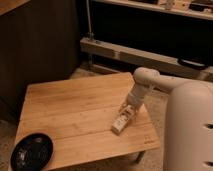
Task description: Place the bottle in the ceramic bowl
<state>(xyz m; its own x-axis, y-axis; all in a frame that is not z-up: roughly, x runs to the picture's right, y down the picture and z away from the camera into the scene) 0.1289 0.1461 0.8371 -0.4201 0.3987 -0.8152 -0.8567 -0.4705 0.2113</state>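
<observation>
The cream-white bottle (121, 122) lies on its side on the right part of the wooden table (70, 112), its length running toward the gripper. My gripper (128, 111) hangs from the white arm, low over the bottle's upper end, at or just above it. The black ceramic bowl (31, 152) sits at the table's front left corner, far from the gripper, with nothing in it.
The arm's white body (190, 130) fills the right side. Behind the table run a metal rail (150, 56) and dark shelving. A dark wooden panel (35, 45) stands at the back left. The table's right edge lies close to the bottle.
</observation>
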